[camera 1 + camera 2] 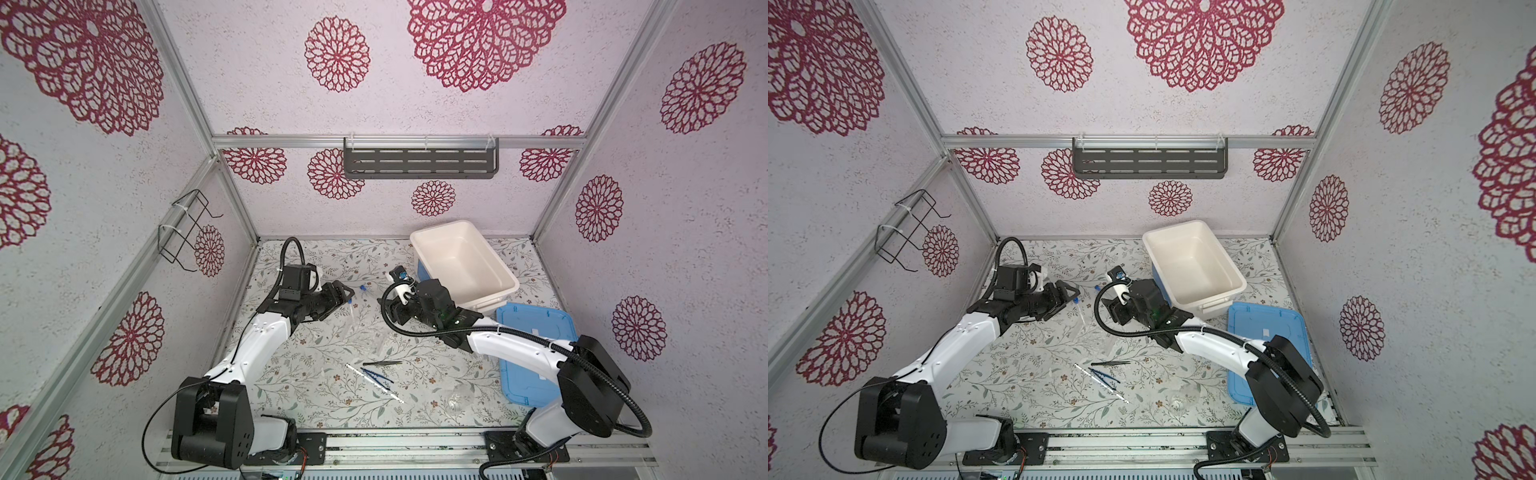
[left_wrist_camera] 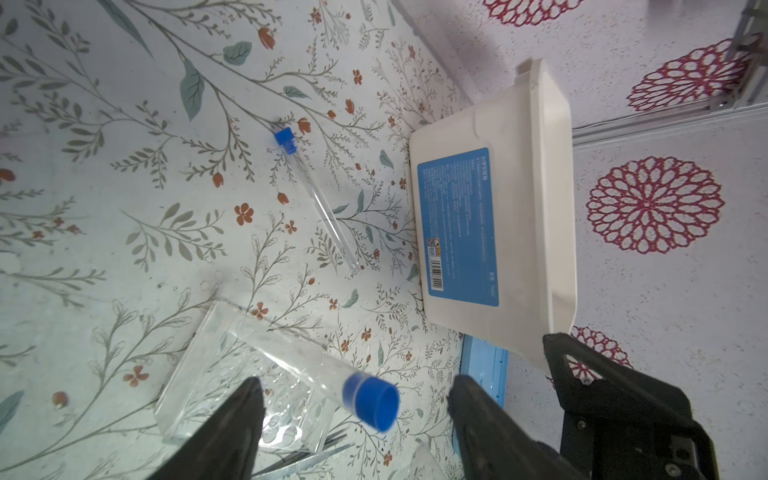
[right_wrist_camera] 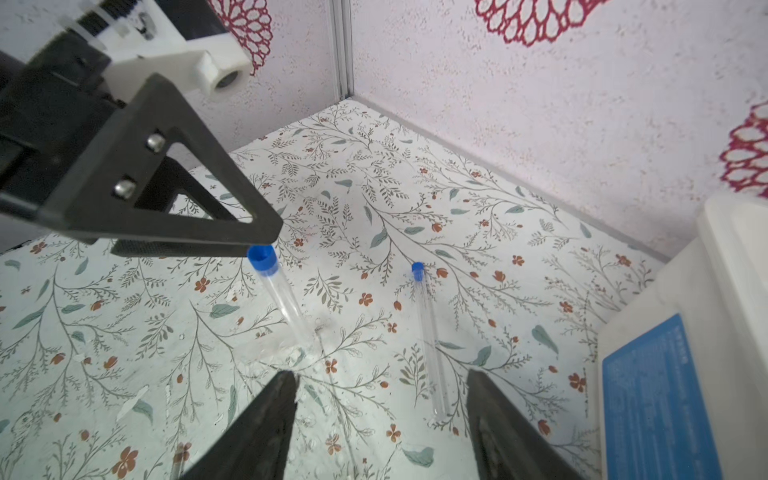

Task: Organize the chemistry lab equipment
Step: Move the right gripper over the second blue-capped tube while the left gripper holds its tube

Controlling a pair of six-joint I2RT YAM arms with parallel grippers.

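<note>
A clear tube with a blue cap [image 2: 372,401] stands tilted in the see-through tube holder [image 2: 232,374]. My left gripper [image 2: 355,381] is open, its jaws on either side of the cap and apart from it; in a top view the left gripper [image 1: 347,293] is at the table's back left. A second capped tube [image 3: 430,340] lies flat on the table. My right gripper [image 3: 381,375] hangs open above the table beside the holder, holding nothing. Dark metal tweezers [image 1: 382,363], blue tweezers [image 1: 374,376], a thin white stick [image 1: 395,395] and a small clear vessel [image 1: 461,395] lie near the front.
The big white tub [image 1: 419,245] stands at the back right, close behind the right arm. The flat blue lid [image 1: 536,353] lies on the table to the right, partly under that arm. A dark shelf [image 1: 419,164] hangs on the back wall and a wire rack [image 1: 187,230] on the left wall.
</note>
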